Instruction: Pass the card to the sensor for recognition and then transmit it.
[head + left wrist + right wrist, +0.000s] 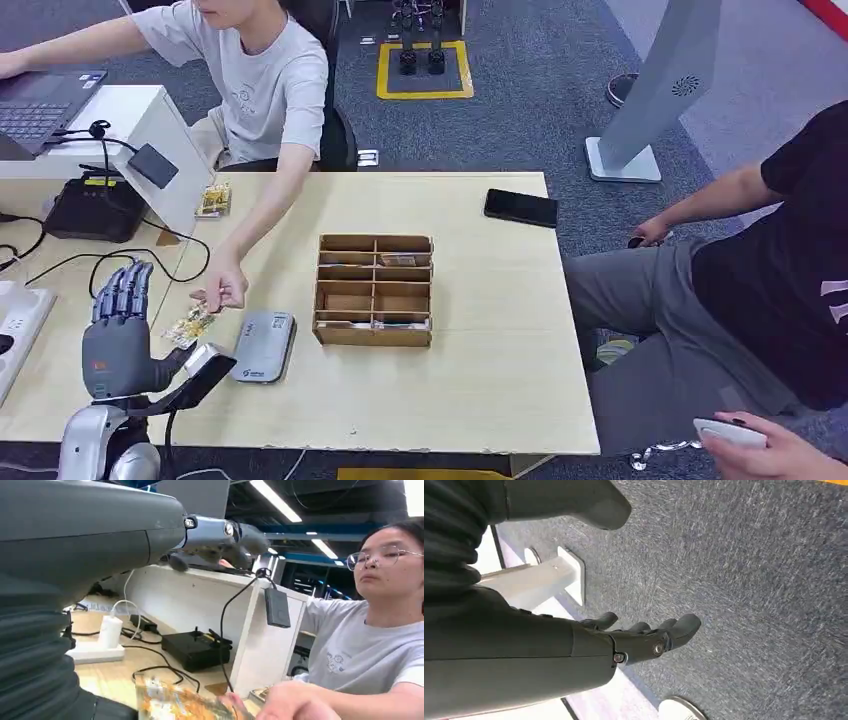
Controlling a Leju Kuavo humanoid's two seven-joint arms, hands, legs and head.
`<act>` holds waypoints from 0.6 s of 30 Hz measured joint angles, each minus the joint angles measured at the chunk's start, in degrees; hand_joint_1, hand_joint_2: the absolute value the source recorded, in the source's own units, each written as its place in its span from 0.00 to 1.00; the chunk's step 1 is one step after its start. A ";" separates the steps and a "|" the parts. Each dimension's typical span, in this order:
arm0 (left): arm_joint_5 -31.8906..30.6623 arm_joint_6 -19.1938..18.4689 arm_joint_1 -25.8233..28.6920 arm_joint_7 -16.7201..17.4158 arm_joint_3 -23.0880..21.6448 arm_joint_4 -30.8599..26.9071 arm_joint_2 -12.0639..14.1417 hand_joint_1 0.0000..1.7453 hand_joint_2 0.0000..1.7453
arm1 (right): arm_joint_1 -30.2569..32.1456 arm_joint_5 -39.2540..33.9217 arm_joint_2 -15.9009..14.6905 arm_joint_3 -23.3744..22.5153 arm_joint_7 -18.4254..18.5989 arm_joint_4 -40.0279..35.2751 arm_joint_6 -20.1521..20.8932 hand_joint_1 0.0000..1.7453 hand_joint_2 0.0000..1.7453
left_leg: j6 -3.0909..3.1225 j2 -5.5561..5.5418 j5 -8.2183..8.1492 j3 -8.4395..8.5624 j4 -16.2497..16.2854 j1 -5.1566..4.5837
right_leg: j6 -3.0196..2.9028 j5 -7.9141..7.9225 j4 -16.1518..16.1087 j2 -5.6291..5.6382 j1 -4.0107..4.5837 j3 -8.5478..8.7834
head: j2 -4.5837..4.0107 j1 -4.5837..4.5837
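From above, the left hand [118, 335] stands over the wooden table [480, 390] near its left front corner, palm upright, fingers close together and holding nothing. The card [190, 325], glossy with an orange and yellow print, is held up at a tilt just beside that hand; a person's hand [222, 288] pinches its far end. The left wrist view shows the card's shiny face [175, 705] close up and the person's fingers [280, 705] on it. The card reader [262, 346], a flat grey slab with rounded corners, sits next to the card toward the front edge. A cardboard divider box [375, 290] occupies the table's middle, a black phone [521, 208] the far right corner. The right front part is bare wood. The right hand [644, 637] hangs over grey carpet [749, 580], fingers nearly straight, holding nothing.
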 joint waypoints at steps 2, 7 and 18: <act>-0.15 0.07 0.01 -0.24 0.00 0.00 0.00 1.00 1.00 | -0.04 0.02 0.09 0.00 0.07 0.00 0.00 0.00 1.00 | 0.00 0.00 0.00 0.00 0.00 0.00 | 0.00 0.00 0.00 0.00 0.00 0.00 | -0.02 0.00; 0.78 0.41 0.07 -0.87 0.00 0.02 0.02 1.00 1.00 | 0.04 0.26 0.15 0.00 0.66 0.02 0.07 0.00 1.00 | 0.00 0.00 0.00 -0.01 0.00 0.00 | 0.00 0.00 0.00 0.00 0.00 0.00 | -0.02 0.02; 5.92 1.44 0.13 -5.34 0.00 0.02 -0.09 1.00 1.00 | -0.11 1.01 0.48 0.20 0.61 0.00 0.15 0.00 1.00 | 0.00 0.00 0.00 -0.01 0.00 0.00 | 0.00 0.00 0.00 0.00 0.00 0.00 | -0.02 0.02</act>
